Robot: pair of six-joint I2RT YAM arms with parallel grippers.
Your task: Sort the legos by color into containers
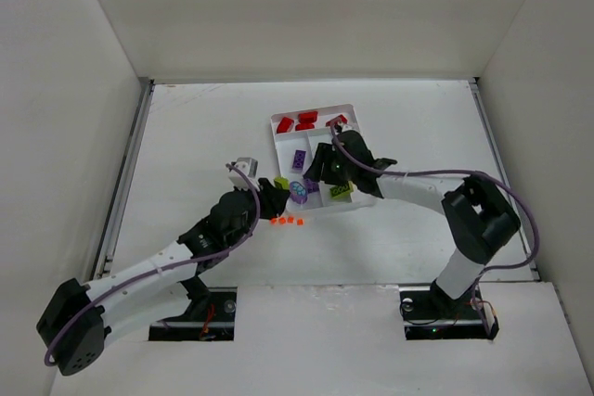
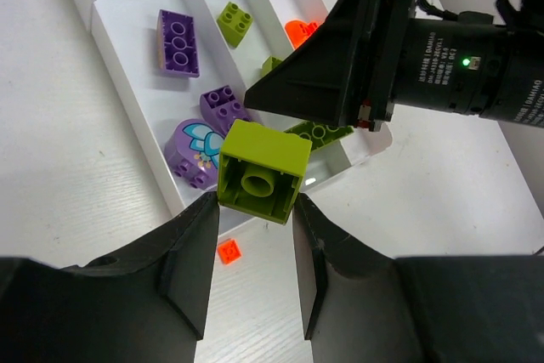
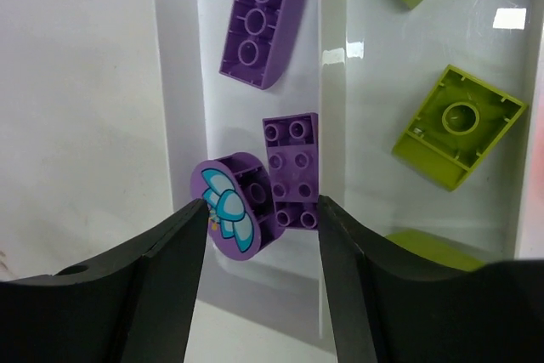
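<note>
The left gripper (image 2: 255, 210) clenches a lime brick (image 2: 263, 163) just over the tray's (image 2: 127, 6) near edge, while the right gripper (image 3: 263, 206) hangs released and empty above the tray's purple bricks (image 3: 293, 172).

The white-and-black left arm (image 1: 148, 271), right arm (image 1: 418, 190) and black left gripper (image 2: 255, 203) are being trailed by purple cables (image 1: 436, 172).

It reads as a robotics lab, probably a purpose-built test cell: plain white panels (image 1: 65, 90) wall the white table (image 1: 186, 127) beyond and beside the left gripper (image 1: 276, 194), and purple cable (image 1: 139, 275) trails behind it along an arm (image 1: 172, 252) bolted to the bench edge.
</note>
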